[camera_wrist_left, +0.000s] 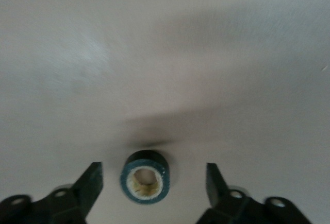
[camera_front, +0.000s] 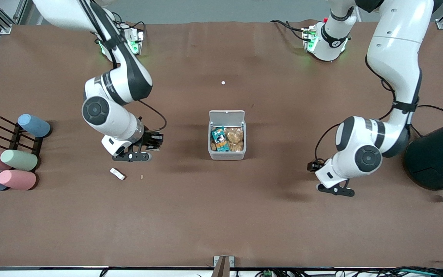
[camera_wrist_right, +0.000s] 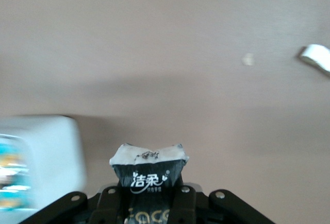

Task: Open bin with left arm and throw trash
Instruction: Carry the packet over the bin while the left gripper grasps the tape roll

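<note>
right claw (camera_wrist_right: 149, 203) pinching light, crinkly black packet (camera_wrist_right: 148, 175) by its end, frame centre-left; left claw (camera_wrist_left: 153, 185) gaping around stiff tape ring (camera_wrist_left: 146, 176) on tabletop (camera_front: 221, 215); bin (camera_front: 227, 154) lid up.

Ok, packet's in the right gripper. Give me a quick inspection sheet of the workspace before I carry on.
Surface: brown table, flat, no spills.
Job's things: bin mid-table, lid open, snack wrappers inside; black packet held; paper scrap on the table toward the right arm's end; tape ring on the table.
Clutter: white dot; tan crumb; pastel cups on and beside a rack; dark teal container.
Grippers: right gripper shut on the packet, beside the bin; left gripper open, straddling the tape ring.
Cables: cable loops at the arms' wrists, none on the job's things.
Surroundings: frame posts at the table's corners.
</note>
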`<state>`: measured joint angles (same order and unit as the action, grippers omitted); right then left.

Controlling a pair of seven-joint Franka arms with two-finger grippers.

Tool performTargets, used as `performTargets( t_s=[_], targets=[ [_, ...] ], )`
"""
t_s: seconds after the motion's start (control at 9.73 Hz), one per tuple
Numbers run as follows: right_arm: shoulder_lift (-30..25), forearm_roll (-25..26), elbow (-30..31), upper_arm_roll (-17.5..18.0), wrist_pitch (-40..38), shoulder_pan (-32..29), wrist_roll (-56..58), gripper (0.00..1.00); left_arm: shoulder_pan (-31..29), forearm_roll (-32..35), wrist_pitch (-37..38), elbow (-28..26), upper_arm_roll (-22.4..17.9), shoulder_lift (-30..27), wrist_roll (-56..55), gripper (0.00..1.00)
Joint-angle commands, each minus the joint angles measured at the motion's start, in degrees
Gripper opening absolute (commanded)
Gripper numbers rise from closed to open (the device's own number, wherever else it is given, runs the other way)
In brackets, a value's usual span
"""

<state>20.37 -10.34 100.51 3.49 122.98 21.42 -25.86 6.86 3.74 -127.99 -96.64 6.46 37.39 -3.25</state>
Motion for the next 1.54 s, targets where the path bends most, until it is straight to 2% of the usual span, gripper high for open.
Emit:
performTargets(
  t_s=[0.0,0.1,0.31,0.82,0.92,1.03,1.13,1.23,1.34,1.44],
  targets=[
    [6.3,-1.5,-10.2,0.0,0.3,4.6,-10.1,0.0,-0.4,1.3,-7.0,-9.7,0.6,-4.6,0.0,1.0],
    [9.7,-0.8,-15.0,-0.2,1.9,7.9,-15.5,0.0,-0.5,1.5,-9.8,-11.8,0.5,-4.7,0.0,1.0],
    [15.0,3.6,-19.2,-0.3,5.7,12.4,-18.4,0.0,-1.3,1.8,-10.7,-13.3,0.5,-5.2,0.0,1.0],
    [17.8,4.0,-17.6,-0.2,5.1,16.8,-17.9,0.01,-2.9,3.6,-11.6,-14.6,0.6,-5.5,0.3,0.99],
    [17.8,3.9,-17.3,-0.2,4.7,17.6,-17.7,0.02,-3.1,3.8,-13.2,-15.6,0.6,-5.6,0.6,0.88],
    [17.8,3.8,-17.2,-0.2,3.2,17.9,-17.7,0.06,-3.4,3.7,-13.4,-15.6,0.6,-5.6,1.6,0.63],
    [17.8,3.8,-17.3,-0.2,1.7,18.1,-18.1,0.19,-3.4,3.7,-13.4,-15.6,0.7,-5.7,1.7,0.4],
    [17.8,3.8,-17.3,-0.2,1.4,18.0,-18.3,0.51,-3.4,3.7,-13.4,-15.6,0.7,-5.7,1.7,0.25],
    [17.6,3.8,-17.4,-0.2,1.4,18.0,-18.2,0.77,-3.3,3.7,-13.4,-15.5,0.7,-5.7,1.6,0.14],
    [17.5,3.7,-17.6,-0.2,1.4,18.0,-18.4,0.92,-3.3,3.7,-13.3,-15.3,0.7,-5.7,1.5,0.05]
  ],
)
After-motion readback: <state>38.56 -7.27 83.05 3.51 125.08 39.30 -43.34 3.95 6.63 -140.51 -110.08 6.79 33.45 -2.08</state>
